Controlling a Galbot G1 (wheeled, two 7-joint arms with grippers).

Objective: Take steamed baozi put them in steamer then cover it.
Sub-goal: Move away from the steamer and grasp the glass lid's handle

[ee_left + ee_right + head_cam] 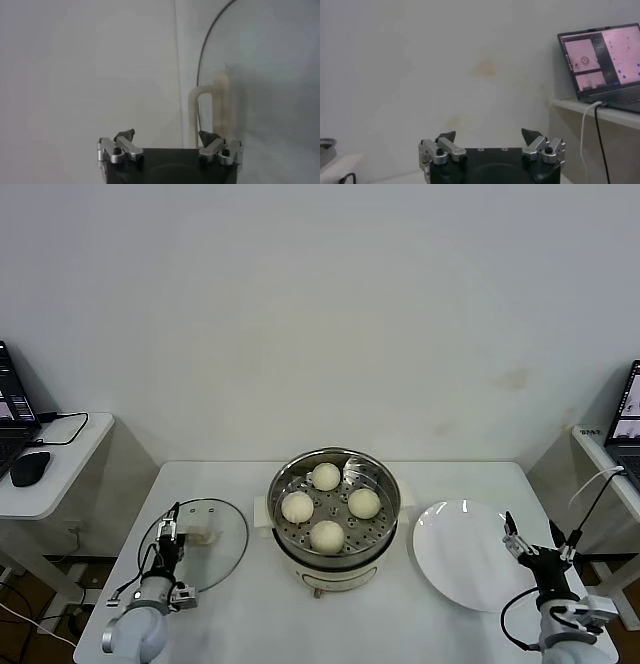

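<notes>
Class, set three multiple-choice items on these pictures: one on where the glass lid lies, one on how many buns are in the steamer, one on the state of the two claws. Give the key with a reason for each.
1. Where is the glass lid?
A. on the steamer
B. flat on the table, on the robot's left of the steamer
C. on the white plate

2. How many baozi lie in the steamer?
A. two
B. three
C. four

3. How do the claws stand?
A. both open and empty
B. left shut on the lid handle
C. right shut on a bun

Key:
1 B, the lid rests on the table by the left claw, and the steamer is uncovered.
2 C, four buns sit on the perforated floor, while the white plate is bare.
3 A, the left claw and the right claw both show spread fingers with nothing between them.
</notes>
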